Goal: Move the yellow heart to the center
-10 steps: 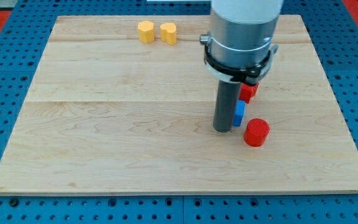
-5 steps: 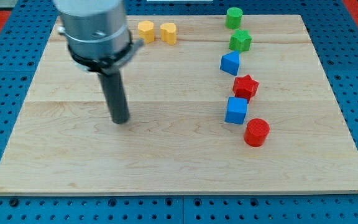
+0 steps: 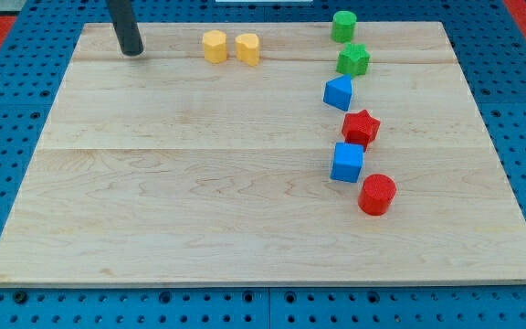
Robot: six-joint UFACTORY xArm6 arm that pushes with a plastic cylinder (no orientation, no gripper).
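The yellow heart [image 3: 247,47] sits near the view's top edge of the wooden board [image 3: 199,210], left of the middle. A yellow hexagonal block [image 3: 214,46] stands just to its left, close but apart. My tip [image 3: 132,53] rests on the board at the view's top left, well to the left of both yellow blocks and touching neither.
A loose column of blocks runs down the view's right half: a green cylinder [image 3: 342,26], a green pentagon-like block [image 3: 352,60], a blue wedge-like block [image 3: 338,92], a red star [image 3: 361,127], a blue cube [image 3: 346,162] and a red cylinder [image 3: 376,194].
The rod has swept from beside the blue cube on the right, across the board's middle, to the top left corner. No block has moved.
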